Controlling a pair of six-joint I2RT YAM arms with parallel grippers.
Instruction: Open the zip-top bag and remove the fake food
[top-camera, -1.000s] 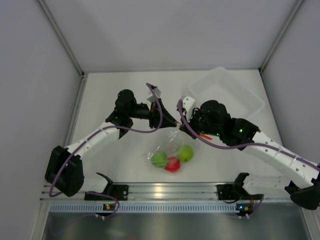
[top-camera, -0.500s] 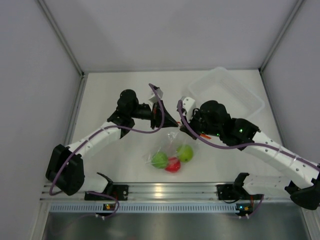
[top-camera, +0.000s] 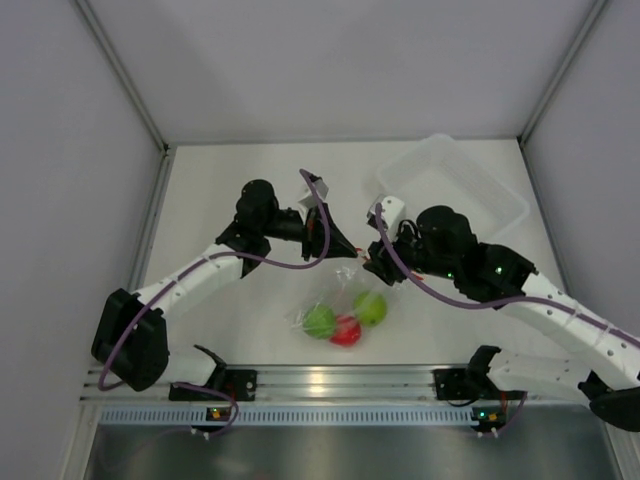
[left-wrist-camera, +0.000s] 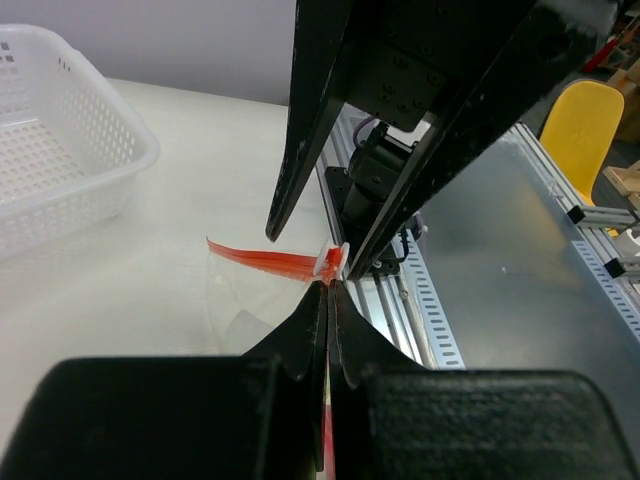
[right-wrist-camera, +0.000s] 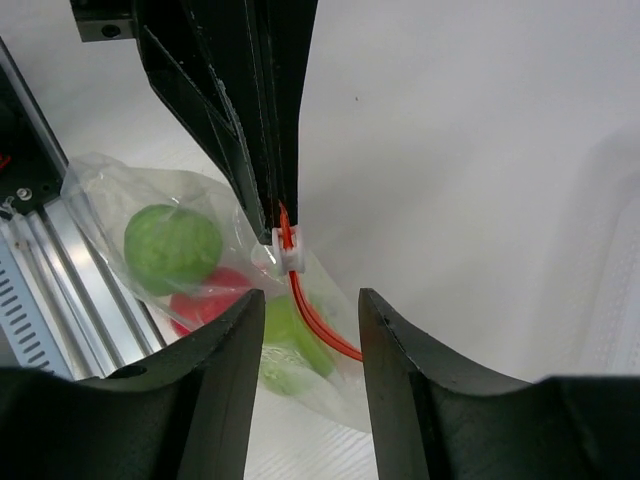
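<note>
Left end effector (top-camera: 350, 250) is clamped tight on the red zip strip (left-wrist-camera: 255, 260) at the mouth of the bag (top-camera: 338, 288), right by the little white slider. The right end effector (right-wrist-camera: 310, 297) is spread open just beside it, jaws apart on either side of the strip and gripping nothing. The bag sags down to the surface (top-camera: 230, 180) near the front rail. Inside it sit two green balls (top-camera: 320, 320) and one red ball (top-camera: 345, 329), bunched together. The white basket (top-camera: 406, 158) is off at the far right.
</note>
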